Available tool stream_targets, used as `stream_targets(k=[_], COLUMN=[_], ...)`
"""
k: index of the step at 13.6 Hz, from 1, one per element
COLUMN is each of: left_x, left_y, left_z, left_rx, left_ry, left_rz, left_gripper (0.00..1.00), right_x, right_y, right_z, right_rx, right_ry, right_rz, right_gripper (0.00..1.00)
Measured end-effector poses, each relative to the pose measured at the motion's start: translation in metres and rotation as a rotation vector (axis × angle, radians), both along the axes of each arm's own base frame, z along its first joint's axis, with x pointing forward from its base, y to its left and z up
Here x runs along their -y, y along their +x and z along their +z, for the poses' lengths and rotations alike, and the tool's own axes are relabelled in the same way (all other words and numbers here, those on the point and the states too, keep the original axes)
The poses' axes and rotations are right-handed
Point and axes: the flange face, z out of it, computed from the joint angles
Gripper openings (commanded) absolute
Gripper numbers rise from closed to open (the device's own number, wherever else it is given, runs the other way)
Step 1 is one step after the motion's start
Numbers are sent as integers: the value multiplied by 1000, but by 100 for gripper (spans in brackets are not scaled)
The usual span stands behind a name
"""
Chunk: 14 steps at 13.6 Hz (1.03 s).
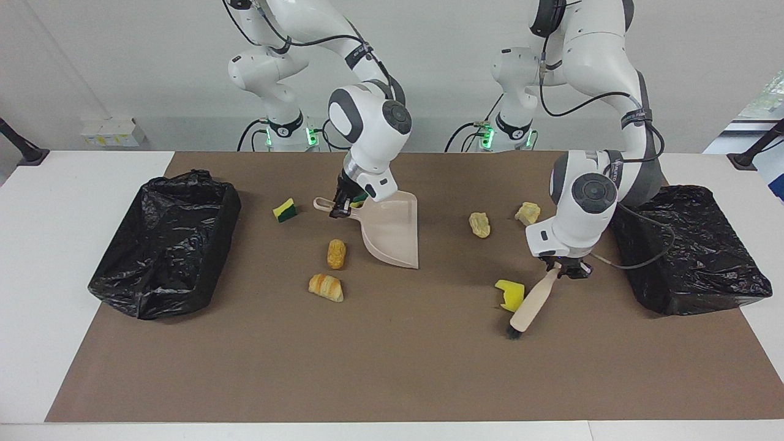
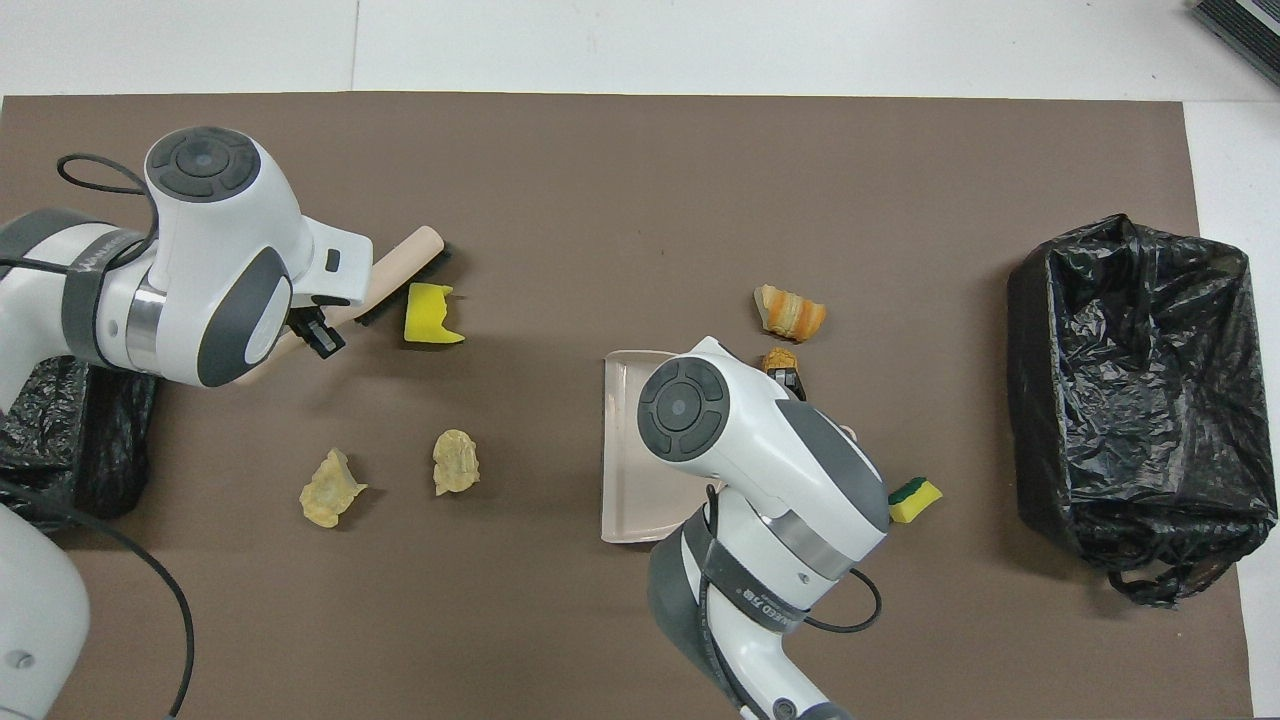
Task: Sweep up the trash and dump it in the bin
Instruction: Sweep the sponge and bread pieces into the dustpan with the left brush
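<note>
My right gripper [image 1: 340, 208] is shut on the handle of a beige dustpan [image 1: 392, 236], whose mouth rests on the mat; it also shows in the overhead view [image 2: 625, 450]. My left gripper [image 1: 566, 269] is shut on a wooden brush [image 1: 531, 303], its bristles down beside a yellow sponge chunk [image 1: 510, 294]. Trash on the mat: a green-yellow sponge [image 1: 285, 210], two bread pieces [image 1: 336, 253] [image 1: 326, 286] beside the dustpan, and two pale lumps [image 1: 479, 224] [image 1: 527, 213]. Another green-yellow scrap [image 1: 360, 197] peeks out at the right gripper.
A black-bagged bin [image 1: 122, 288] stands at the right arm's end of the brown mat and another one [image 1: 692, 257] at the left arm's end, close to the left arm's wrist. A cable hangs from the left wrist over that bin.
</note>
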Motion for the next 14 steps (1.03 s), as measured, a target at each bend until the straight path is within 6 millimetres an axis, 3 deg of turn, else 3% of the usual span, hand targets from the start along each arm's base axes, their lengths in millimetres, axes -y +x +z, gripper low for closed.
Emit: stream_targets(k=[4,7,9,12,14], left_x=[4,21,23,7,2], left_y=[-62,-101,-115,-133,-145], left_z=[1,6,21,48,49], left_rx=[-74,-116,-106,-109,-83], left_ry=[26,49,59,113,152], left_rz=[-54,-104,-95,68,206], left_gripper=[0,0,0,0,0], right_x=[1,1,4,8,9], right_y=[0,0,2,4,4], right_z=[0,0,-1,-2,-2], right_rx=[0,-1,-1,-2,-3], right_ry=[0,0,-1,-1,-1], right_rz=[-1,-2,-6,-15,-15], right_gripper=[0,0,0,0,0])
